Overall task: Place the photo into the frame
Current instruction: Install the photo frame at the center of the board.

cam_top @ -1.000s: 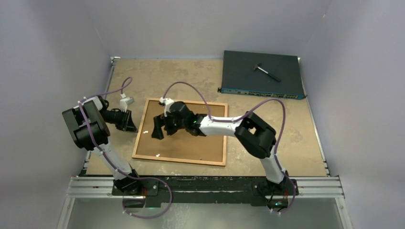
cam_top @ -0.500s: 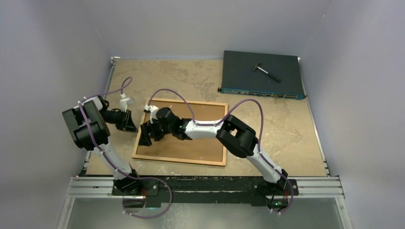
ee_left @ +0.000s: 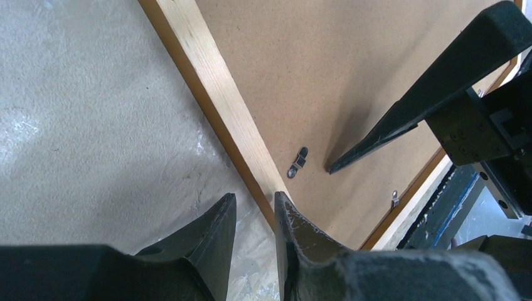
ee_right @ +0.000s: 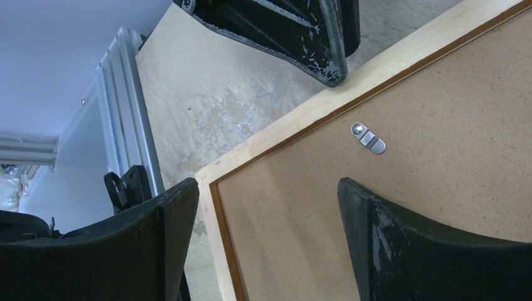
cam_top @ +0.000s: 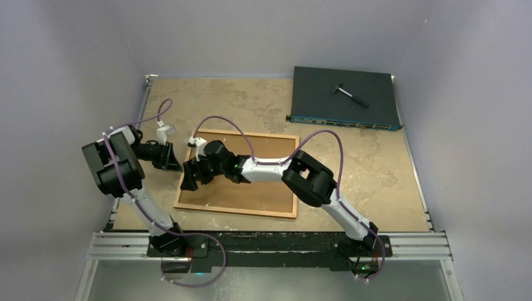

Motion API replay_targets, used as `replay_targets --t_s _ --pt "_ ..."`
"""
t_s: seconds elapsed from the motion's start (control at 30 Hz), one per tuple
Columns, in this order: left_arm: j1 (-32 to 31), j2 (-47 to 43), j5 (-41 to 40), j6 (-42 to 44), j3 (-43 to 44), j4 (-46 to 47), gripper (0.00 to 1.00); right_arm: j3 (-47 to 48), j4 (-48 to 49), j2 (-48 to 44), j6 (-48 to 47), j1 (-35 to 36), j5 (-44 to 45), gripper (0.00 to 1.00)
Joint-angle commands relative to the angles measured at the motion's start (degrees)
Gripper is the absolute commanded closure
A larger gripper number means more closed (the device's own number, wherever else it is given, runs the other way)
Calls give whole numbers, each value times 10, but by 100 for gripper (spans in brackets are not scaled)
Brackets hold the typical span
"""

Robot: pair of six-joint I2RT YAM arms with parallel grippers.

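Observation:
The frame (cam_top: 235,211) lies face down on the table, its pale wooden rail showing in the left wrist view (ee_left: 219,94) and the right wrist view (ee_right: 301,113). The brown backing board (cam_top: 251,188) fills it, with small metal turn clips (ee_left: 298,162) on it. The photo is not in view. My left gripper (cam_top: 172,160) is at the frame's left rail, its tips (ee_left: 254,195) a narrow gap apart and holding nothing. My right gripper (cam_top: 190,177) is wide open (ee_right: 266,185) over the frame's left edge, both fingers inside the frame's outer edge.
A dark flat electronics box (cam_top: 342,97) lies at the back right with a small tool (cam_top: 350,94) on it. The metal base rail (cam_top: 270,244) runs along the near edge. Walls close in on the left, right and back.
My right gripper has moved left from the left part of the backing board to the frame's left edge. My left arm has barely moved.

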Motion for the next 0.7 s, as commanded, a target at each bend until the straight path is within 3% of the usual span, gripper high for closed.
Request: replay_targets --t_s 0.0,0.3,0.67 --pt "-3 14 36 -7 18 17 73 16 -4 5 -10 -1 16 16" --pt "-8 43 29 -7 2 38 89 17 2 10 -11 -9 22 16" --pt "-8 48 28 0 -6 39 98 25 15 26 -10 -16 28 16"
